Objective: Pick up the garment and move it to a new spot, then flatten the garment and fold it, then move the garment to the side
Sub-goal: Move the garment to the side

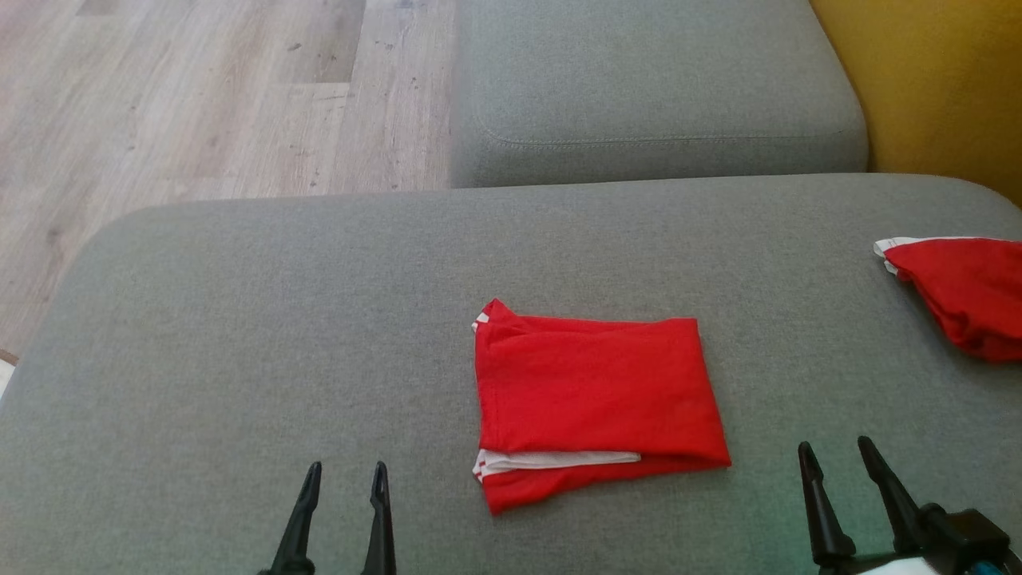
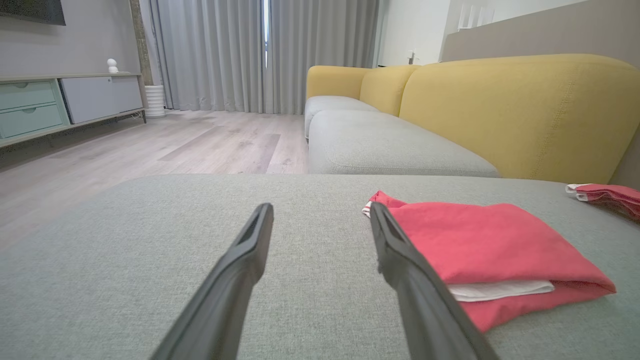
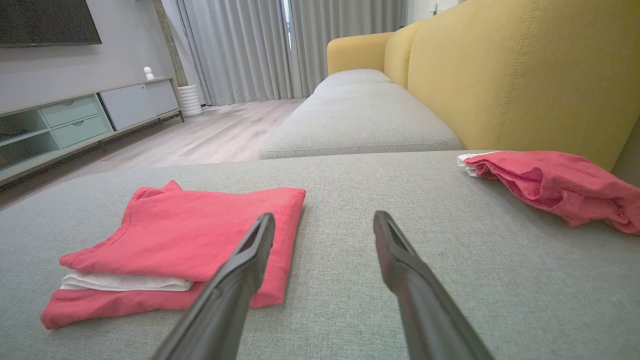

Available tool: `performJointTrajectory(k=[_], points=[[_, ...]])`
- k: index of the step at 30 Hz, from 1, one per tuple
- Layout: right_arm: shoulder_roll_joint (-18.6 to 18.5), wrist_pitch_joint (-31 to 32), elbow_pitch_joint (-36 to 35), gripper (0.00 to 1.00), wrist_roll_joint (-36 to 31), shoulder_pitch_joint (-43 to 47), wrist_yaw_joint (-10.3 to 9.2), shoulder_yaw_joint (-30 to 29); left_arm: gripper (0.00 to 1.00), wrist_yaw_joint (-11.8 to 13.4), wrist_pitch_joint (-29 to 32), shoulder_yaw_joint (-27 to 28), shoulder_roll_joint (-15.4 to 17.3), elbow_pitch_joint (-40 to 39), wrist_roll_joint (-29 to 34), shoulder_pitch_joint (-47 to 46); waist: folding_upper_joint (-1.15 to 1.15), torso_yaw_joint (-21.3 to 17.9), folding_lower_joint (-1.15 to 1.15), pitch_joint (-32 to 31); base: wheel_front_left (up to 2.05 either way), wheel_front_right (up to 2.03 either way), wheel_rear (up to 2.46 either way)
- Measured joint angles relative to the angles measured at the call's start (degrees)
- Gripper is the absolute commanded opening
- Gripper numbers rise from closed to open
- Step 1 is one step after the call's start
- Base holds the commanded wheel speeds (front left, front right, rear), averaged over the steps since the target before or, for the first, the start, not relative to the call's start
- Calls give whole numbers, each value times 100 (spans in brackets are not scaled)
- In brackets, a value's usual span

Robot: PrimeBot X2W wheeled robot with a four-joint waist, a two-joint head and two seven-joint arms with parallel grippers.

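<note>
Between the two spread, empty sets of jaws, the garment [image 1: 595, 399] lay folded on the sofa [image 1: 239, 319]; only moving it aside seemed to remain.

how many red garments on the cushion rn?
2. A folded garment lies in the middle of the grey cushion, ahead of the left gripper and right gripper. A crumpled garment sits near its right edge, cut off by the head view's frame.

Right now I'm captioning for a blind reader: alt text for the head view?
A folded red garment lies midway on a grey sofa cushion. The left gripper and right gripper hang open and empty at the bottom edge; a second red garment lies crumpled at right.
</note>
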Motion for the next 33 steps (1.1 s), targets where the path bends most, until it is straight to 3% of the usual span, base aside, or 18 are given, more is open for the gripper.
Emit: performJointTrajectory(k=[23,33], points=[[14,0,55,100,-83,13,0,15,100,-82,0,67,-68,82,115,-1,0,111,0,137,0,0,0],[-9,231,1121,100,591,-815,0,425,100,-125,0,-67,-81,127,124,-59,0,303,1,479,0,0,0]])
